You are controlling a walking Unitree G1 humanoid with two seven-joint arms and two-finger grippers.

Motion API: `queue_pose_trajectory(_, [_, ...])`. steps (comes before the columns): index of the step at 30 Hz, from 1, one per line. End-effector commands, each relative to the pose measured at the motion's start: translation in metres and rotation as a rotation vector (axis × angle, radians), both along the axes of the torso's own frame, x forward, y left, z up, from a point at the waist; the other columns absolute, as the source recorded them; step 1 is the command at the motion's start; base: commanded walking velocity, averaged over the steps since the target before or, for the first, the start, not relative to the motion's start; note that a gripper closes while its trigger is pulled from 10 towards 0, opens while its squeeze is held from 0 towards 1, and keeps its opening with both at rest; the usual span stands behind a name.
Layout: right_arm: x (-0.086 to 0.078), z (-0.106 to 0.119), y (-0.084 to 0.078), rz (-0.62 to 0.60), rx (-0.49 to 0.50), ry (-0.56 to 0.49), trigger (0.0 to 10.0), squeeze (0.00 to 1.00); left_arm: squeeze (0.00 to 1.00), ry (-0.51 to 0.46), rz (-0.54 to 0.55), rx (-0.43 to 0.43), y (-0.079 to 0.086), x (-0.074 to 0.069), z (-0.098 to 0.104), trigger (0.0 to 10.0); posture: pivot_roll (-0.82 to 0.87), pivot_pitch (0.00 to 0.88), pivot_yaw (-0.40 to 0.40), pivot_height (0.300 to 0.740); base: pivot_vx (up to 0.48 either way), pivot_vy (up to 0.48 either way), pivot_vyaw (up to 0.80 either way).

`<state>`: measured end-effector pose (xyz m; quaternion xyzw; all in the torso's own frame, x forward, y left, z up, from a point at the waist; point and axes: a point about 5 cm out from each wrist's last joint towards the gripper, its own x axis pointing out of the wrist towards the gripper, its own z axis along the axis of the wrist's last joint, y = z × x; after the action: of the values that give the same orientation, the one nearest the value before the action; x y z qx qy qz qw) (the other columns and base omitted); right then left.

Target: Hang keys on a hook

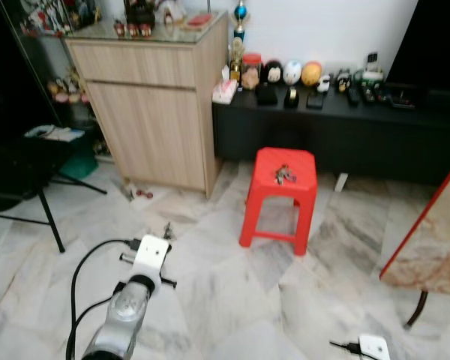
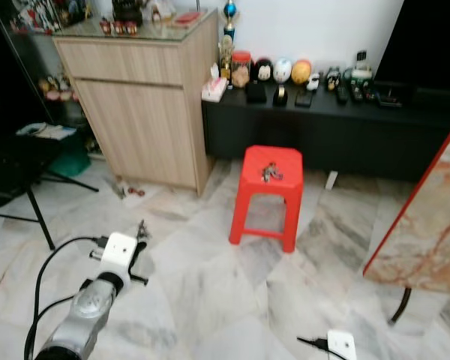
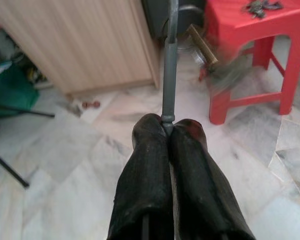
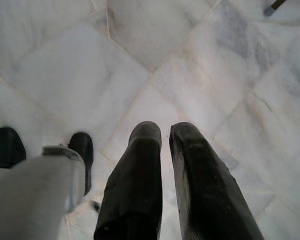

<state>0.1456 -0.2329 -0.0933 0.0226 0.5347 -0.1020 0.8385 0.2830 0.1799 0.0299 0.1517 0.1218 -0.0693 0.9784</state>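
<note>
While left gripper (image 3: 169, 131) clamps hook (image 3: 169, 60), keys (image 1: 284, 175) lie mid-stool (image 1: 304, 191); floor (image 1: 210, 292) open.

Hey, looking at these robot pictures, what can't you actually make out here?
- Keys on the red stool: too small in the eye views to count; cut off by the edge in the left wrist view.
- What the left gripper pinches: a thin grey rod whose far end is blurred.
- Right gripper: in the eye views cut off by the bottom edge.
- Small items on the black console: too small to identify.
</note>
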Motion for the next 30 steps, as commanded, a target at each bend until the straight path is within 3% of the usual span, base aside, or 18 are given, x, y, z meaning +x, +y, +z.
queue_pose_trajectory(1, [0.0043, 0.0022, -0.0021, -0.001, -0.007, -0.015, 10.0, 0.00, 0.00, -0.003, -0.009, 0.012, 0.0006, 0.0004, 0.0001, 10.0, -0.06, 0.000, -0.032, 0.740, 0.000, 0.000, 0.00])
queue_pose_trajectory(15, [0.0056, 0.0028, -0.0027, 0.005, -0.008, -0.016, 10.0, 0.00, 0.00, -0.017, -0.015, 0.026, -0.0008, 0.0015, 0.0018, 10.0, -0.06, 0.000, -0.036, 0.740, 0.000, 0.000, 0.00])
queue_pose_trajectory(30, [0.0056, 0.0026, -0.0022, 0.009, -0.007, -0.013, 10.0, 0.00, 0.00, -0.028, -0.039, 0.036, -0.0044, 0.0024, 0.0036, 10.0, -0.06, 0.000, -0.031, 0.740, 0.000, -0.272, 0.00])
